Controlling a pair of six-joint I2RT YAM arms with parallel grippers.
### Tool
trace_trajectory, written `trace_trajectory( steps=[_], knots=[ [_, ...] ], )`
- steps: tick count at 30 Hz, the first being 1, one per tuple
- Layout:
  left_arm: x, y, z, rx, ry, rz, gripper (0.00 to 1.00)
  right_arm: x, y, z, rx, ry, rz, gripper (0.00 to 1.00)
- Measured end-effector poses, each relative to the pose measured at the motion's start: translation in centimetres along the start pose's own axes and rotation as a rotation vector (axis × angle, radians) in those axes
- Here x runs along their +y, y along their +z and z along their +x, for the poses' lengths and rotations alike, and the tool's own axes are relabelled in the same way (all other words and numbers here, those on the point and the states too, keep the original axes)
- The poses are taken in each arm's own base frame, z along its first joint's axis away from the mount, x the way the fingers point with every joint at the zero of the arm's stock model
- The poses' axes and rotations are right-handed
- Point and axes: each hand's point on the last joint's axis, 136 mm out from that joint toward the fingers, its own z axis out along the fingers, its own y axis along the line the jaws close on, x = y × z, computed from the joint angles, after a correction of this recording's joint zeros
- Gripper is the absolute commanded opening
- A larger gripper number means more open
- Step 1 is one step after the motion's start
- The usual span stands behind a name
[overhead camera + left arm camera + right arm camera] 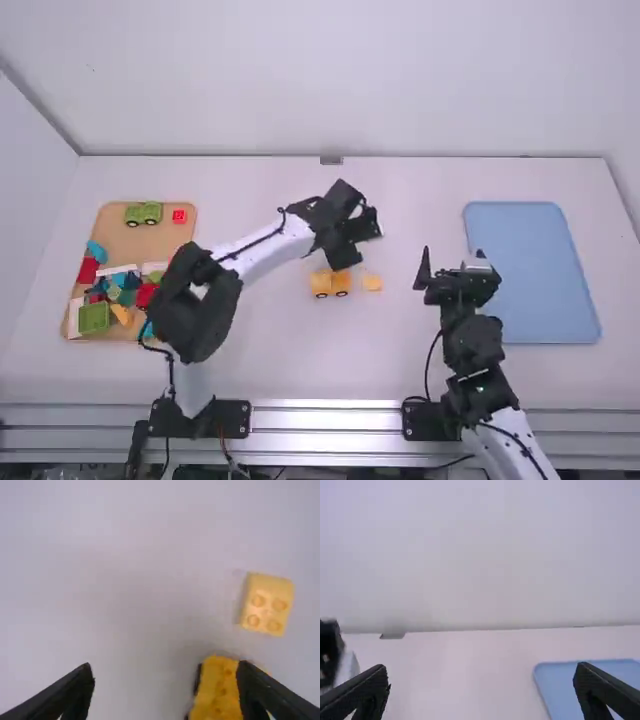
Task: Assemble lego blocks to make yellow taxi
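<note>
Above the white table (280,350), we see the left gripper (165,672) wide and empty, one finger overlapping the yellow wheeled block car (215,692); careless lowering could tip it, we judge. Just beside, crowded by the car, lies a small yellow studded block (267,602). Beyond: right gripper (481,667), also spread; blue plastic tray (530,270); tan tray (150,240) of mixed blocks.

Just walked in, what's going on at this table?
Two arms are on a yellow taxi build, nothing gripped right now. The left gripper is open above the table, near the wheeled yellow car. A loose yellow block lies beside the car, not attached. The right gripper is also open and empty, near the blue tray. Other blocks sit in the tan tray.
</note>
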Motion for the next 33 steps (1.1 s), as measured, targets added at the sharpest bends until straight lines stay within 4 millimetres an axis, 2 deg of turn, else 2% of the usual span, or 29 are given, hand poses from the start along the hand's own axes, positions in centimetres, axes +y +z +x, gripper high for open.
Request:
trace_trajectory(
  steps=[3, 8, 11, 13, 15, 16, 20, 22, 23, 25, 26, 29, 31, 33],
  knots=[
    [1.4, -2.3, 0.3, -0.028, -0.061, -0.003, 0.68, 0.2, 0.5, 0.5, 0.018, -0.004, -0.024, 0.99],
    [3.7, -6.8, -0.5, -0.176, -0.125, -0.010, 0.74, 0.9, 1.9, 4.2, 0.196, -0.048, -0.116, 0.98],
    [4.6, -8.4, 0.1, -0.260, -0.151, -0.016, 0.75, 2.1, 3.3, 4.8, 0.305, -0.093, -0.221, 0.99],
    [4.9, -8.6, 0.9, -0.304, -0.171, -0.015, 0.77, 2.9, 4.2, 4.8, 0.361, -0.127, -0.294, 0.99],
    [4.8, -8.3, 2.4, -0.322, -0.197, 0.000, 0.79, 4.0, 5.2, 5.1, 0.435, -0.159, -0.390, 0.99],
    [4.6, -8.0, 2.9, -0.323, -0.209, 0.007, 0.99, 4.4, 5.6, 5.2, 0.456, -0.168, -0.423, 0.98],
    [4.7, -6.3, 5.9, -0.299, -0.299, -0.006, 0.99, 6.7, 7.3, 7.4, 0.567, -0.216, -0.611, 0.99],
    [5.3, -5.9, 6.4, -0.299, -0.323, -0.045, 0.99, 7.5, 7.9, 8.5, 0.597, -0.235, -0.673, 0.98],
    [5.8, -5.6, 7.0, -0.285, -0.360, -0.086, 0.99, 8.3, 8.5, 9.7, 0.624, -0.251, -0.730, 0.98],
    [6.3, -5.1, 8.2, -0.247, -0.424, -0.129, 0.99, 9.1, 9.3, 11.2, 0.649, -0.270, -0.782, 0.99],
    [6.3, -5.0, 8.4, -0.240, -0.431, -0.134, 0.99, 9.1, 9.4, 11.3, 0.651, -0.270, -0.785, 0.99],
    [5.8, -4.0, 11.0, -0.159, -0.467, -0.170, 0.99, 9.6, 11.2, 12.9, 0.663, -0.294, -0.816, 0.98],
    [5.1, -3.7, 11.2, -0.154, -0.437, -0.145, 0.99, 9.7, 11.7, 13.3, 0.667, -0.299, -0.821, 0.99],
    [4.0, -3.6, 10.6, -0.186, -0.371, -0.085, 0.99, 9.7, 11.8, 13.7, 0.676, -0.306, -0.827, 0.99]
  ],
)
